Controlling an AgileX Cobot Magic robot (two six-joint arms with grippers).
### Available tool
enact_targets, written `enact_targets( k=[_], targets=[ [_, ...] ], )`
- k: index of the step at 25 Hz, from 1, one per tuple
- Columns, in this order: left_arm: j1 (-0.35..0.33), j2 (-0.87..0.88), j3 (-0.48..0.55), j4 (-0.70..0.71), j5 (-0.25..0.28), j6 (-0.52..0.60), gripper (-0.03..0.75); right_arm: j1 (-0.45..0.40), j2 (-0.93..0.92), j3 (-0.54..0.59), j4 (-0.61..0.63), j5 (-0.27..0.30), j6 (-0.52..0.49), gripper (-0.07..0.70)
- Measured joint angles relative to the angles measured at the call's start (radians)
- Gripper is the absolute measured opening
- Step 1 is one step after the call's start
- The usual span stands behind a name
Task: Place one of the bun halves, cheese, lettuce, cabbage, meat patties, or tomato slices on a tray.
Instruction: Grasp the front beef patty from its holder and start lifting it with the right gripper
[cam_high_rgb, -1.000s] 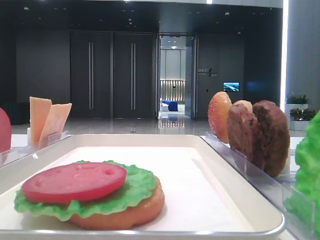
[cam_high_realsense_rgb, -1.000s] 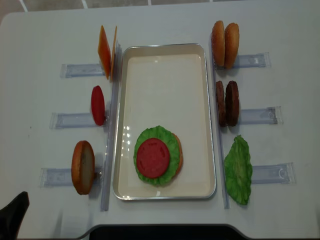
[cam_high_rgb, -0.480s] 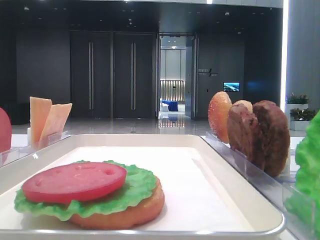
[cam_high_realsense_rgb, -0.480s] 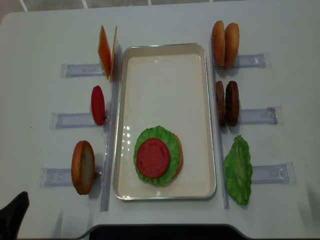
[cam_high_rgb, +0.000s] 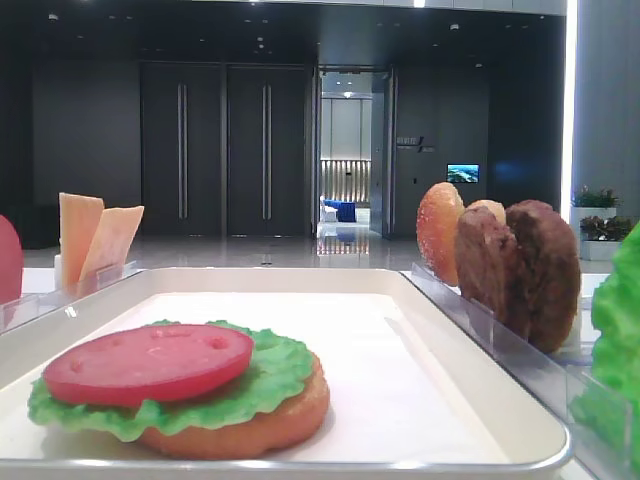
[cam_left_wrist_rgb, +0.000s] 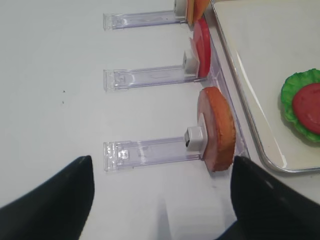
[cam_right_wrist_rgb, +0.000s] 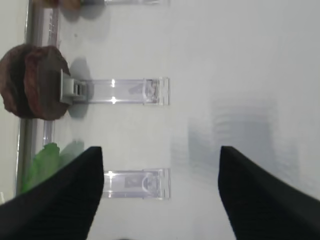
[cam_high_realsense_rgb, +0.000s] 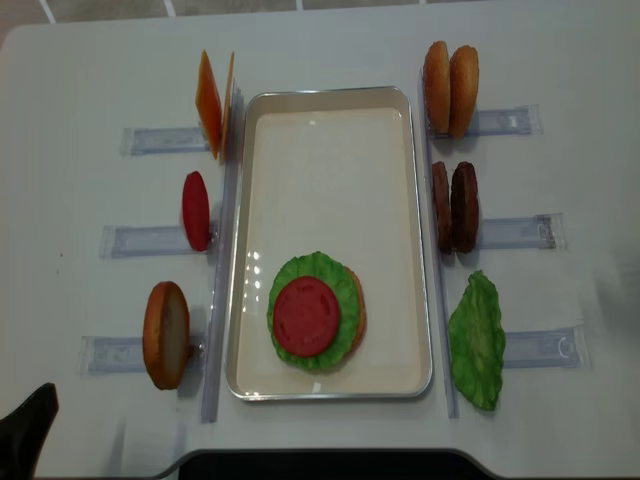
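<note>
Meat patties upright in rack, ahead-left of right gripper, jaws apart, empty. Left gripper jaws apart, bun half just ahead.

white table, cream tray at centre, clear racks on both sides

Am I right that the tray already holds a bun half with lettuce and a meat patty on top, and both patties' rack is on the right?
Not quite. On top of the lettuce lies a tomato slice, not a meat patty. Both meat patties stand in their rack right of the tray, as the overhead view shows. The bun half under the lettuce is right.
</note>
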Motion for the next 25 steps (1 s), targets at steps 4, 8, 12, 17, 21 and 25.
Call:
enact_targets(
  k=[4,8,12,17,21,25],
  targets=[
    [0.0,0.0,0.0,0.0,0.0,0.0,0.659,0.0,0.126,-0.11,0.0,-0.001,-0.001,0.465],
    [0.0,0.0,0.0,0.0,0.0,0.0,0.659,0.0,0.227,-0.202,0.004,0.018,-0.001,0.465],
    [0.0,0.0,0.0,0.0,0.0,0.0,0.659,0.0,0.292,-0.264,0.004,0.074,-0.001,0.465],
    [0.0,0.0,0.0,0.0,0.0,0.0,0.659,0.0,0.329,-0.302,0.003,0.084,0.042,0.465],
    [0.0,0.0,0.0,0.0,0.0,0.0,0.659,0.001,0.337,-0.308,0.001,0.086,0.071,0.465],
    [0.0,0.0,0.0,0.0,0.0,0.0,0.659,0.057,0.34,-0.314,-0.004,0.088,0.135,0.465]
  ],
)
